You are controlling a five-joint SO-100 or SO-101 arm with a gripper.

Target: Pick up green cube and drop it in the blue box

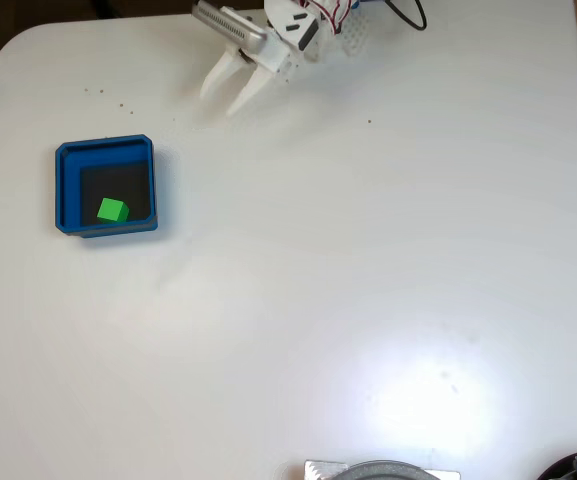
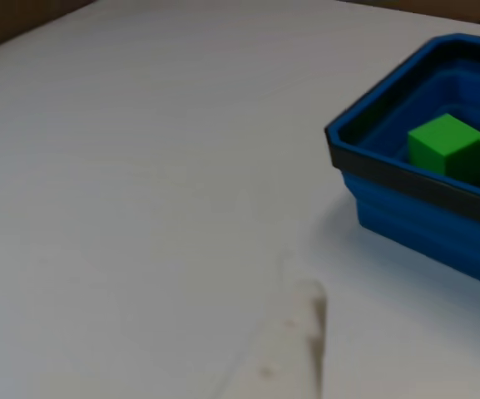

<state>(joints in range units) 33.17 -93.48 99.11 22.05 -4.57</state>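
White desk [image 1: 368, 300], fixed view: blue box [image 1: 64, 190] sits near the left edge. Gripper [image 1: 226, 98] is at the top edge, well apart from the box, fingers spread, nothing held. Green cube [image 1: 113, 210] rests inside the box, toward its bottom wall.

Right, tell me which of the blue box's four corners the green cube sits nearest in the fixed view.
The lower-left corner: in the fixed view the green cube lies low and only slightly left of centre on the blue box's black floor, well clear of the top and right walls.
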